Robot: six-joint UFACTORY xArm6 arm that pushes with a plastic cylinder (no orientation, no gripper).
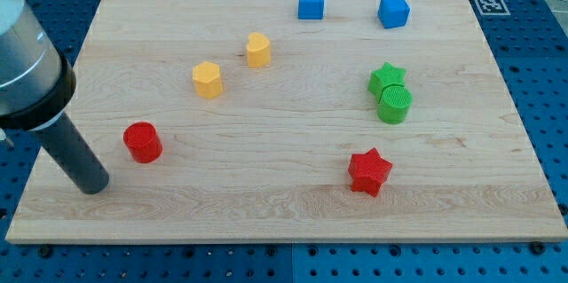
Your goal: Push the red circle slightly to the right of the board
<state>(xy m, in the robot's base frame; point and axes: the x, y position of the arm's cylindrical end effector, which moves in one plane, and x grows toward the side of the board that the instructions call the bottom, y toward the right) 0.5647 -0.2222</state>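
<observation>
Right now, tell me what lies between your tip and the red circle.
Nothing: only bare board separates my tip from the red circle to its upper right in the camera view.

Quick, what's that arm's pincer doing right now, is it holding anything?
No pincer: the arm ends in a rod holding nothing.
My tip rests on the board, at the view's left of the red circle, apart from it.

The wooden board [284,203] lies on a blue pegboard [524,43] and carries eight blocks. A red circle [142,142] sits at lower left, a red star [369,172] at lower right, and a yellow hexagon [207,80] and yellow heart [258,50] left of centre. A blue house [311,4] and blue cube [393,11] sit at the top, with a green star [387,77] touching a green circle [395,104] at right.
</observation>
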